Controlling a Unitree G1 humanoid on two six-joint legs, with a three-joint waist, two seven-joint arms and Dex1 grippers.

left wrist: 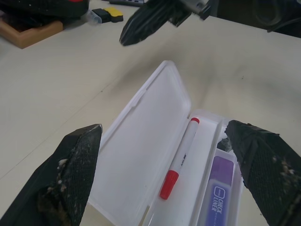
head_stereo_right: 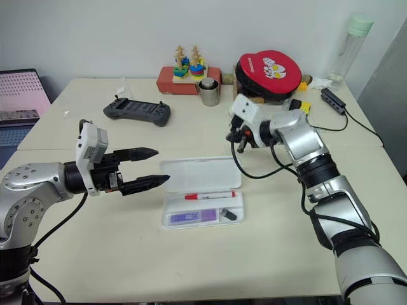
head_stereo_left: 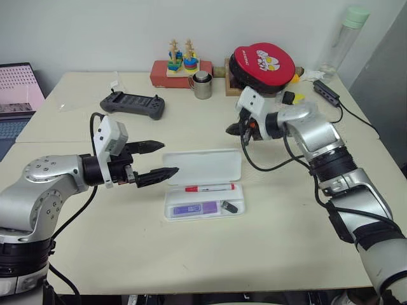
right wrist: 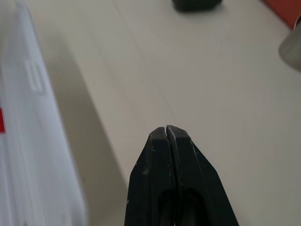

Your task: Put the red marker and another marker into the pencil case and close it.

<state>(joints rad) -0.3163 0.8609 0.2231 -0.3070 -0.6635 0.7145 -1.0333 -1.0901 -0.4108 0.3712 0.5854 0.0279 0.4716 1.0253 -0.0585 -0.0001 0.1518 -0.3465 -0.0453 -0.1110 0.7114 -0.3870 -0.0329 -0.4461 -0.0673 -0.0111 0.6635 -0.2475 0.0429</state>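
1. The pencil case (head_stereo_left: 202, 166) lies open on the table (head_stereo_left: 210, 260), its lid folded flat on the far side of the tray.
2. The red marker (head_stereo_left: 210, 187) lies in the tray along the hinge side.
3. The purple marker (head_stereo_left: 195, 208) lies in the tray beside the red marker, on the near side; a small dark object (head_stereo_left: 229, 206), too small to identify, sits at its right end.
4. The left gripper (head_stereo_left: 161, 159) hovers just left of the case, fingers spread wide, empty.
5. The right gripper (head_stereo_left: 233, 130) hangs beyond the case's far right corner, fingers pressed together, empty.
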